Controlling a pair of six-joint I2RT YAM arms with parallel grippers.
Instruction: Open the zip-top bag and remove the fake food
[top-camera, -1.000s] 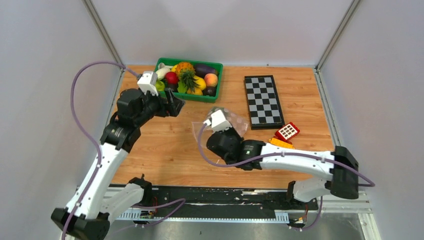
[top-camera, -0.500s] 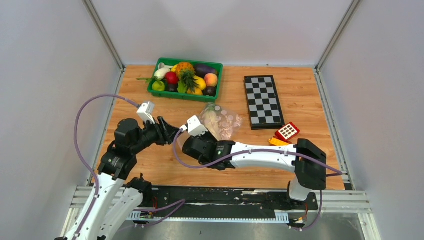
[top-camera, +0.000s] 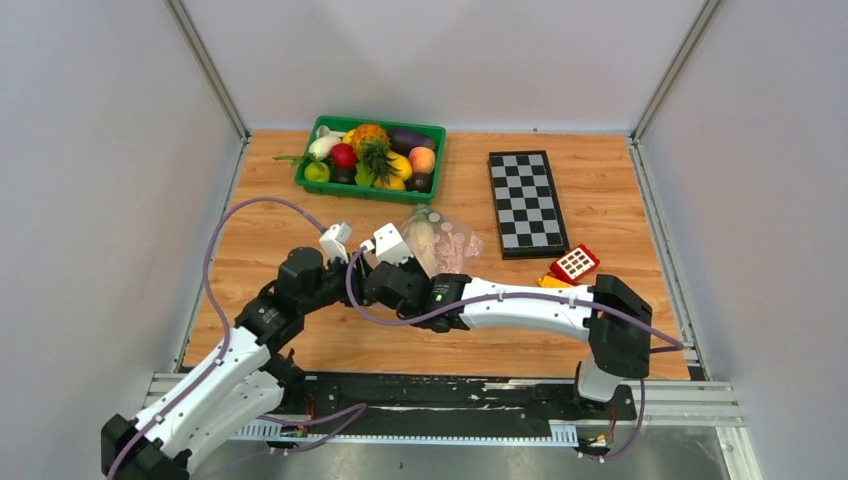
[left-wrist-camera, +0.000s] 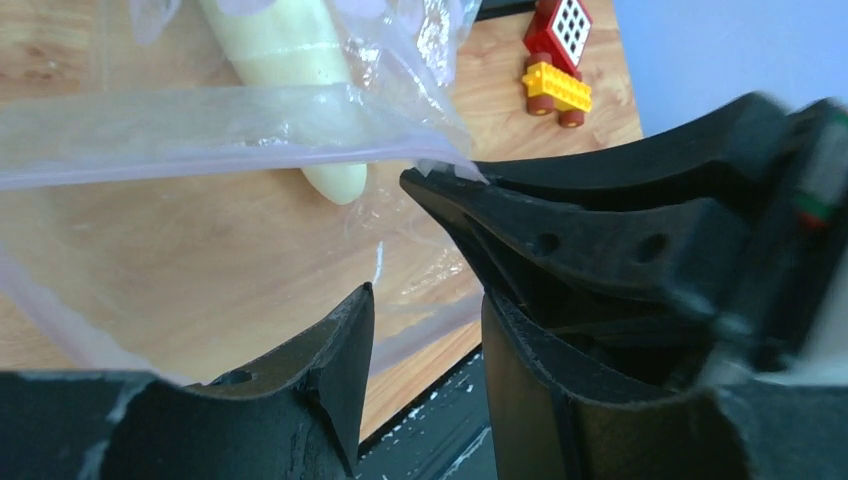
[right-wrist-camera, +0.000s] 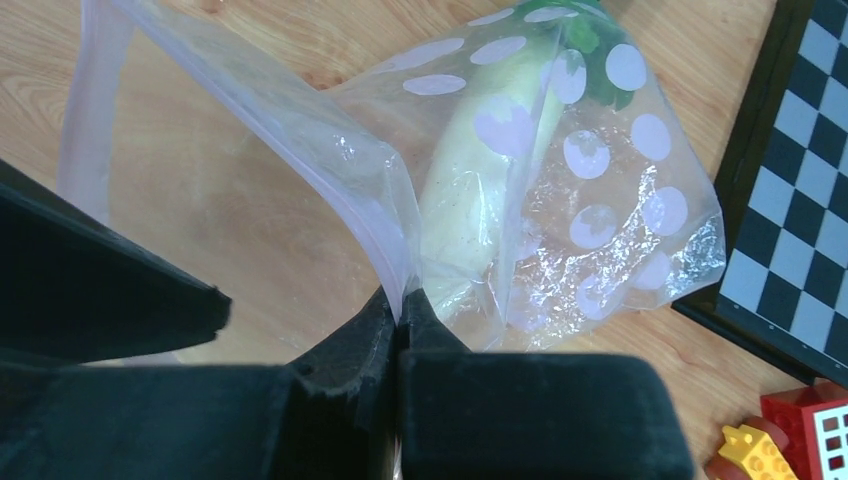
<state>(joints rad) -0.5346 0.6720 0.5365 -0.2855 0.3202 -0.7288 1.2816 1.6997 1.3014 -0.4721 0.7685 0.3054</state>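
Change: left end effector (left-wrist-camera: 425, 300) came from far edge of table (top-camera: 600, 170) to clear dotted plastic zip-top bag (right-wrist-camera: 560, 180), jaws apart | right end effector (right-wrist-camera: 400, 310) clamps its lip | opening pull likely next

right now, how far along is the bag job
Done: the zip-top bag looks parted at its mouth. In hand: the right gripper pinches one lip with its fingers shut; the left gripper, fingers apart, sits at the opposite lip without a grip yet. Left: the white radish and leafy green piece are inside the bag, so removal has not begun.
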